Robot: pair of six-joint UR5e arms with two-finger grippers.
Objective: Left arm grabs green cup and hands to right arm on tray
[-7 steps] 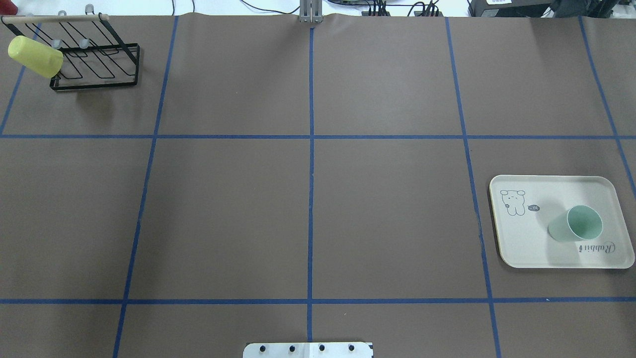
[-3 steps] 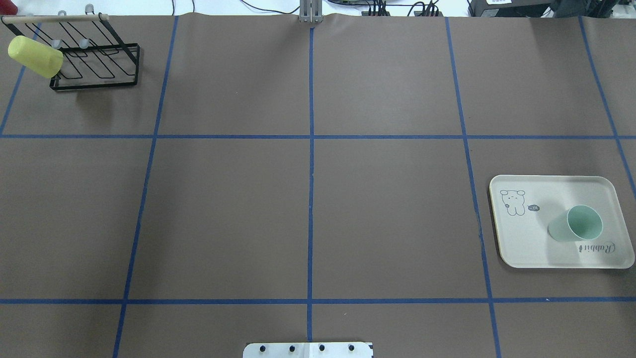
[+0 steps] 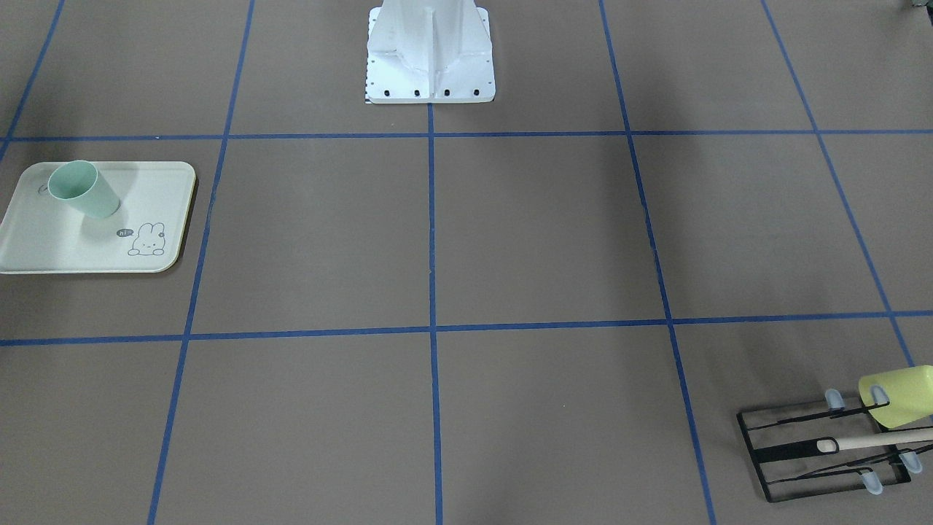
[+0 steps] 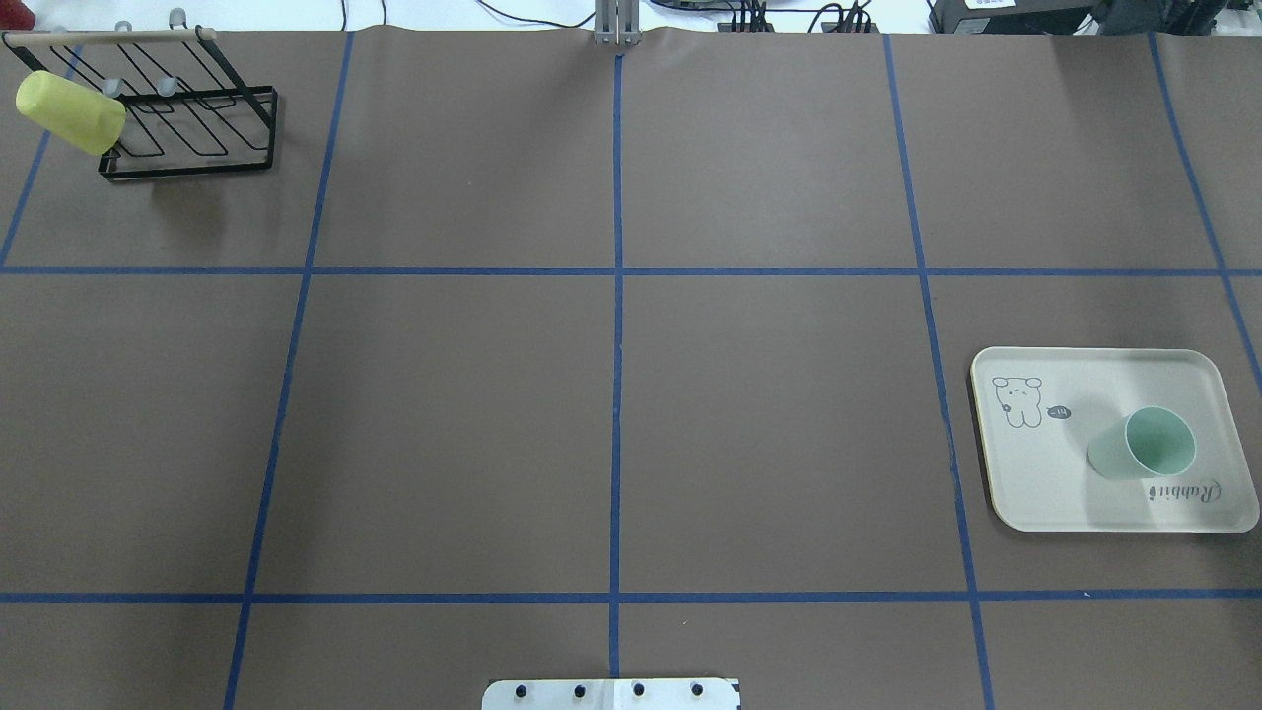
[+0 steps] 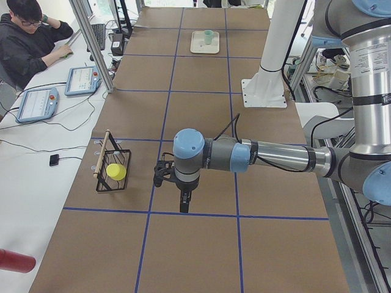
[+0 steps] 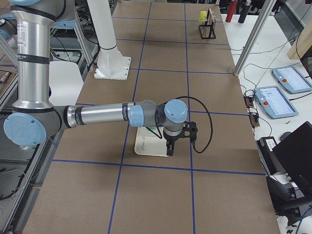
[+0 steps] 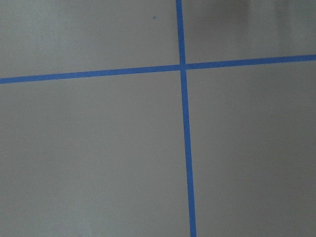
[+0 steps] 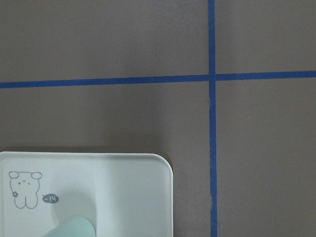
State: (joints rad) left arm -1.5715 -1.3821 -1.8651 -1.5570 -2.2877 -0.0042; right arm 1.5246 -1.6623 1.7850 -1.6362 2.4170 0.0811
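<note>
The pale mint-green cup (image 4: 1144, 446) stands mouth up on the cream tray (image 4: 1045, 493) at the table's right side; both also show in the front-facing view (cup (image 3: 82, 189), tray (image 3: 44, 251)). The right wrist view shows the tray's corner (image 8: 123, 197) and the cup's edge (image 8: 69, 228). No arm shows in the overhead view. The left gripper (image 5: 184, 204) shows only in the exterior left view, pointing down over bare table; I cannot tell if it is open. The right gripper (image 6: 170, 150) shows only in the exterior right view, above the tray's near edge (image 6: 146, 145); I cannot tell its state.
A black wire rack (image 4: 187, 128) stands at the far left corner with a yellow-green cup (image 4: 69, 111) hung on it. The robot's white base plate (image 4: 611, 693) sits at the near edge. Blue tape lines grid the brown table. An operator (image 5: 27, 43) sits beside the table.
</note>
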